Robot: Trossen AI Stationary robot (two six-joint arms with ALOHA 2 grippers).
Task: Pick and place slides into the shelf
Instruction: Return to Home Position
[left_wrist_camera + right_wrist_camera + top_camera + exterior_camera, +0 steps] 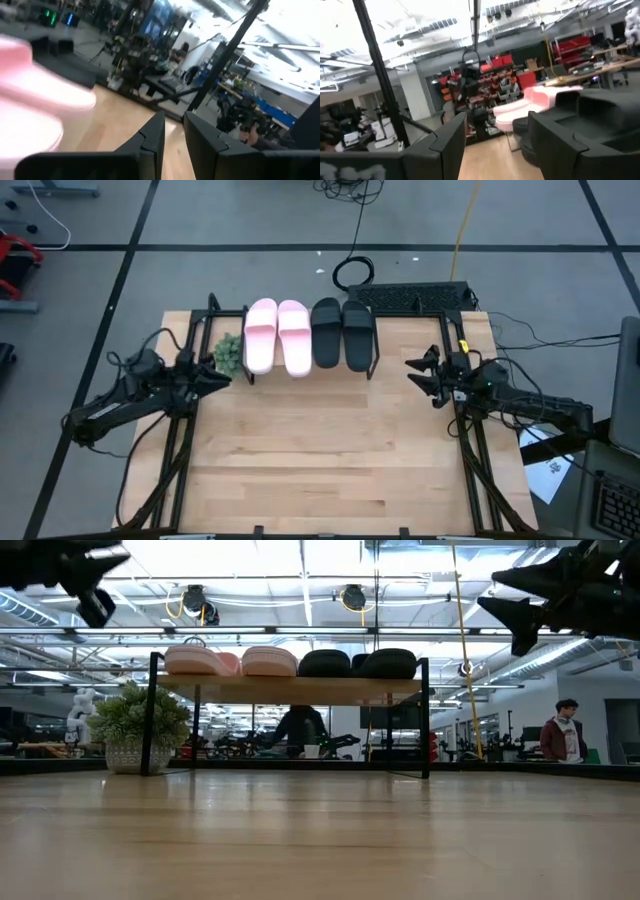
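All four slides sit side by side, soles down, on the plank top of the shelf [300,689]. The pink pair [278,337] [230,661] is on the left. The black pair [342,333] [355,663] is on the right. The left gripper [218,376] [174,125] hovers off the shelf's left end, near the plant; its fingers stand a narrow gap apart and hold nothing. The right gripper [418,376] [495,130] hovers off the shelf's right end, half open and empty. The pink slides [530,106] also show in the right wrist view.
A small potted plant [230,354] [128,730] stands at the shelf's left legs. A keyboard [410,296] and cables lie beyond the far edge. The wooden tabletop [320,450] in front of the shelf is bare. People [562,730] are in the room behind.
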